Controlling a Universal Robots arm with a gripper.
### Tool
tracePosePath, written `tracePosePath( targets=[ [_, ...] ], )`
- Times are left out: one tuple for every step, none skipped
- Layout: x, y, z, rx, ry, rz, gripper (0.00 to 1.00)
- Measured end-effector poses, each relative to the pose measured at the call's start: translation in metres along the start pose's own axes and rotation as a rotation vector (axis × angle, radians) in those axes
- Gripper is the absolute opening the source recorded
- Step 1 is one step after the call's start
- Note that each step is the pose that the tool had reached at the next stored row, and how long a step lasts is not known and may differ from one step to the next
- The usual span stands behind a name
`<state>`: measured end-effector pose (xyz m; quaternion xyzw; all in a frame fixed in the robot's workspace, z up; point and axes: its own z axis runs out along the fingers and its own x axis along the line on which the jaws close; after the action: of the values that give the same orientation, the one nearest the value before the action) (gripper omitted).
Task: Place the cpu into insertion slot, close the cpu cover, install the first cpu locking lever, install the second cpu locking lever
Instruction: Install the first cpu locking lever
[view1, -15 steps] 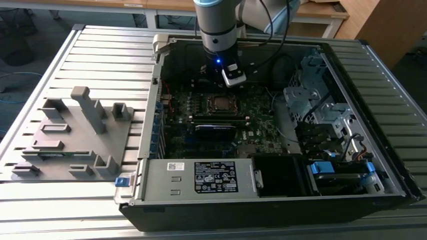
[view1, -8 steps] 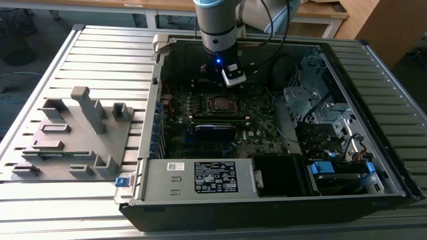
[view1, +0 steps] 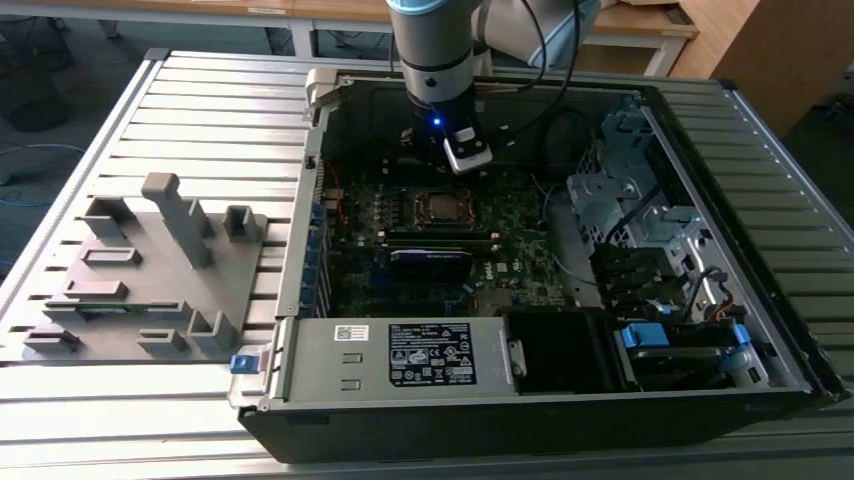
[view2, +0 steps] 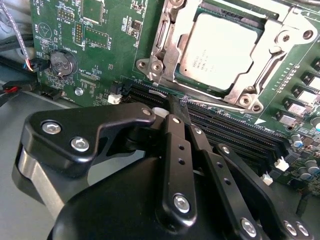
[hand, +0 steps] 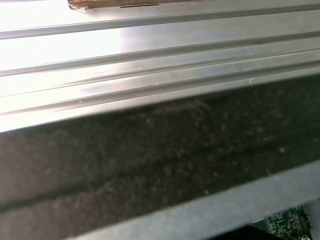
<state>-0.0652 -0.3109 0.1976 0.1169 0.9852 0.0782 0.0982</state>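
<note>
Cpu (view2: 220, 47) sits flat inside the insertion slot (view2: 232, 11), with its dull silver top facing up. The cpu cover (view2: 272, 55) is down over it, and its metal frame lies around the four sides of the chip so that the top shows through the square opening. In the exterior view the cpu (view1: 441, 206) is in the middle part of the motherboard (view1: 514, 270), nearer to the board's edge where the arm enters the case.

The gripper (view2: 178, 104) is just beside the slot, apart from the cover. Its two black fingers (view2: 174, 145) are pressed together, and the tips meet over the long black memory slots (view2: 240, 132) that run along one side of the cover. If something thin is pinched between the tips, I cannot tell. In the exterior view the gripper (view1: 463, 160) hangs over the board close to the case's far wall.

On the motherboard (view2: 100, 45), well apart from the slot, there is a round coin battery (view2: 62, 64). The board lies in an open computer case (view1: 534, 430), with a labelled power supply (view1: 400, 355) at its near edge. The case stands on a ribbed metal table (view1: 200, 100). A grey fixture (view1: 134, 270) rests on the table at the exterior view's left of the case.
</note>
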Motion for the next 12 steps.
tracePosePath(
  targets=[
    [0.0003,-0.0001,-0.0001,-0.0002,0.0002,0.000,0.10],
    [0.0009,-0.0002,-0.0002,-0.0006,0.0002,0.000,0.10],
    [0.0014,-0.0003,-0.0003,-0.0009,0.0002,0.000,0.10],
    [0.0018,-0.0004,-0.0004,-0.0009,0.0002,0.000,0.10],
    [0.0019,-0.0004,-0.0004,-0.0010,0.0002,0.000,0.10],
    [0.0019,-0.0004,-0.0004,-0.0011,0.0002,0.000,0.10],
    [0.0020,-0.0004,-0.0004,-0.0011,0.0002,0.000,0.10],
    [0.0020,-0.0005,-0.0004,-0.0011,0.0001,0.000,0.10],
    [0.0021,-0.0005,-0.0004,-0.0010,0.0002,0.000,0.10],
    [0.0019,-0.0005,-0.0003,-0.0008,0.0002,0.000,0.10],
    [0.0015,-0.0004,-0.0002,-0.0006,0.0001,0.000,0.10],
    [0.0011,-0.0003,-0.0001,-0.0002,-0.0001,0.000,0.10]
  ],
)
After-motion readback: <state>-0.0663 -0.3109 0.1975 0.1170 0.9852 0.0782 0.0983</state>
